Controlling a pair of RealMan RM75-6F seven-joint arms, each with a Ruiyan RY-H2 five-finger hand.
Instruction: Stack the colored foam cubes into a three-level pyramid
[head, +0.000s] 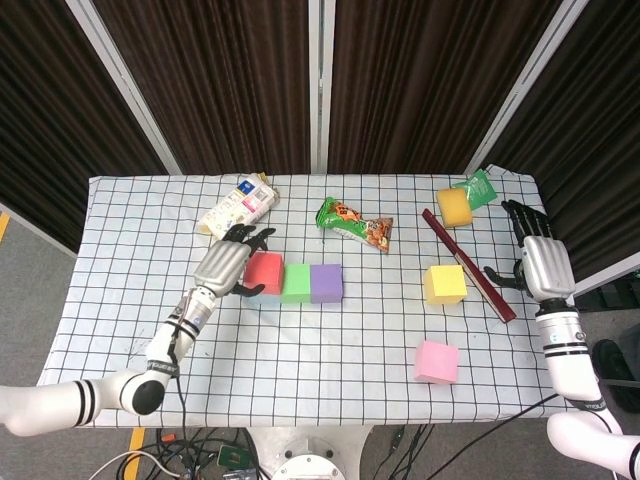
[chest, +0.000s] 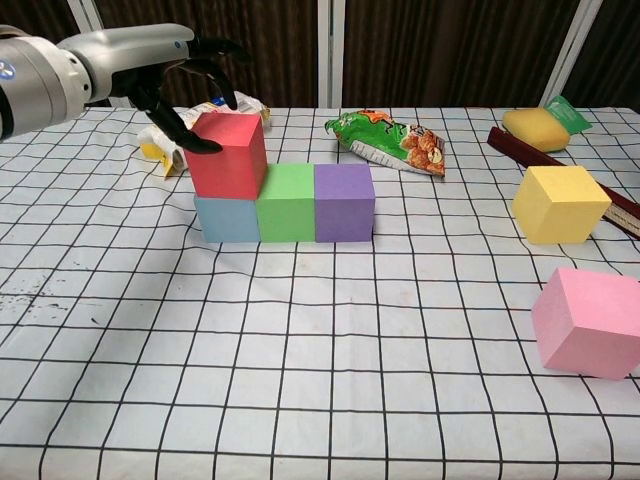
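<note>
A blue cube (chest: 226, 220), a green cube (head: 296, 282) (chest: 287, 203) and a purple cube (head: 326, 282) (chest: 344, 203) form a touching row left of the table's middle. A red cube (head: 264, 271) (chest: 230, 160) rests on the blue one, overhanging the green slightly. My left hand (head: 225, 265) (chest: 165, 65) hovers at the red cube's left top edge with fingers spread above it, the thumb close to the edge. A yellow cube (head: 445, 283) (chest: 560, 204) and a pink cube (head: 436, 361) (chest: 590, 322) lie on the right. My right hand (head: 545, 262) stays open at the table's right edge.
A snack bag (head: 355, 223) (chest: 390, 138) lies behind the row. A white carton (head: 236, 206) sits behind my left hand. A dark red bar (head: 468, 265) (chest: 510, 143), a yellow sponge (head: 455, 207) (chest: 535, 128) and a green packet (head: 478, 187) lie at the back right.
</note>
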